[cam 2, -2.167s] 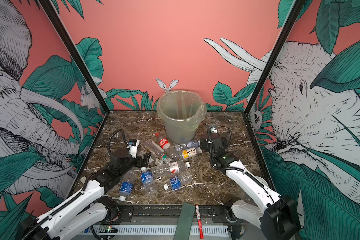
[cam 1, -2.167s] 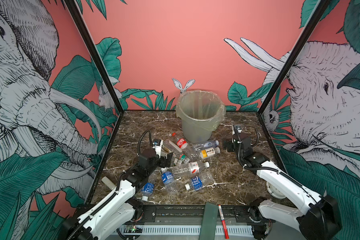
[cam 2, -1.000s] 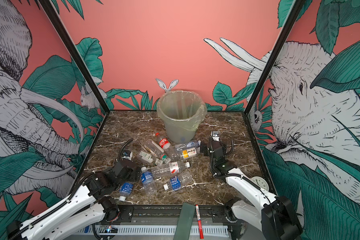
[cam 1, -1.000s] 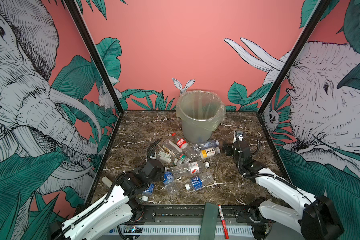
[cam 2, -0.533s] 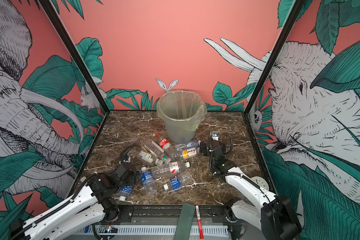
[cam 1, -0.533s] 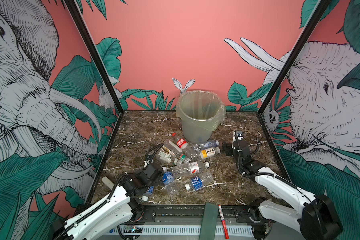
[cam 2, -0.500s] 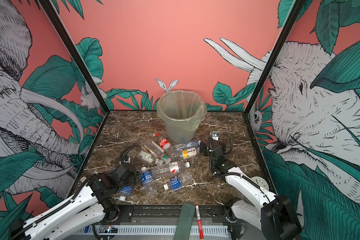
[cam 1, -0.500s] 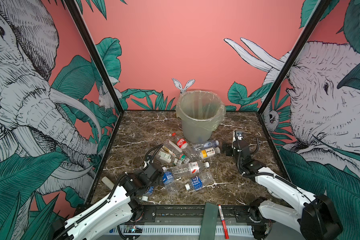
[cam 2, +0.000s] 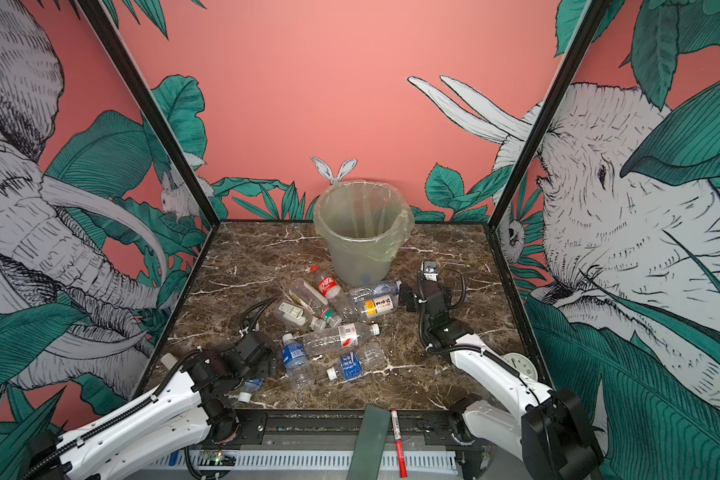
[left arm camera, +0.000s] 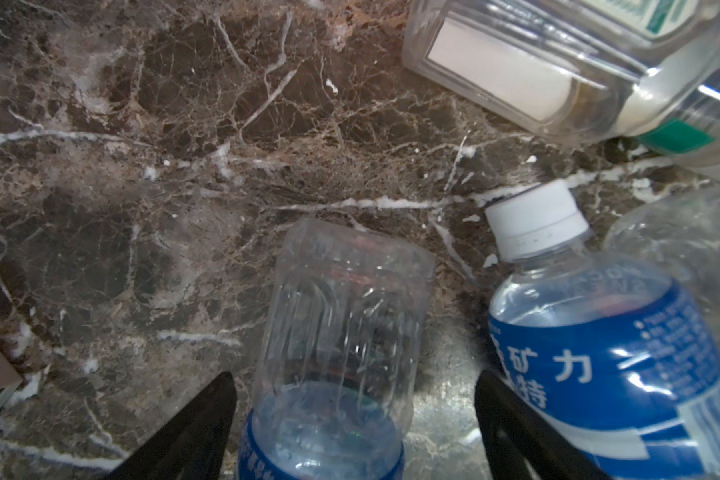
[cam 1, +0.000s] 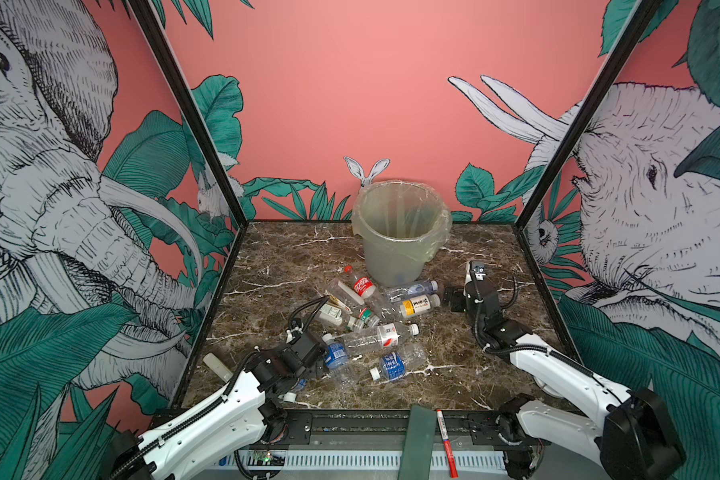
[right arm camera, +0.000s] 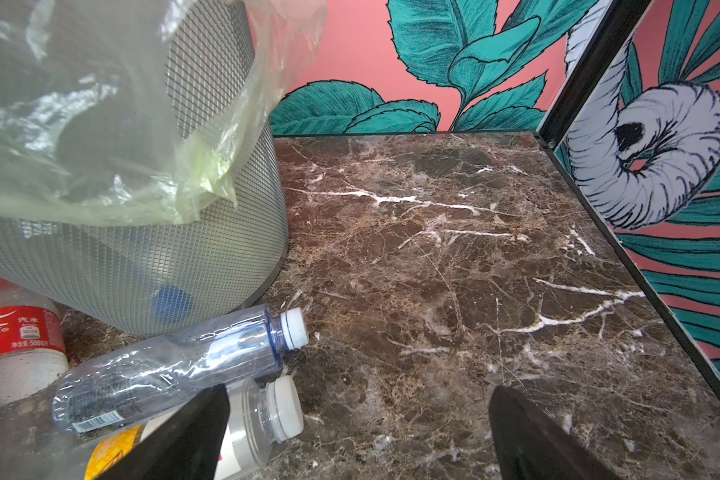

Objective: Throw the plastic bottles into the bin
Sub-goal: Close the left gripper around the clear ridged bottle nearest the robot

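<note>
Now the left jaws stand open astride a blue-labelled bottle (left arm camera: 341,332) lying on the table (left arm camera: 142,166), at the heap's lower-left edge in both top views: a pick, seemingly. Next they must close and carry it to the bin (cam 1: 391,257), mid-frame. Meanwhile the right jaws gape empty beside a yellow-labelled bottle (right arm camera: 254,415).

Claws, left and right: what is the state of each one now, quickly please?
Left claw: open, astride a clear plastic bottle with blue label, not gripping it.
Right claw: open, holding nothing.
</note>
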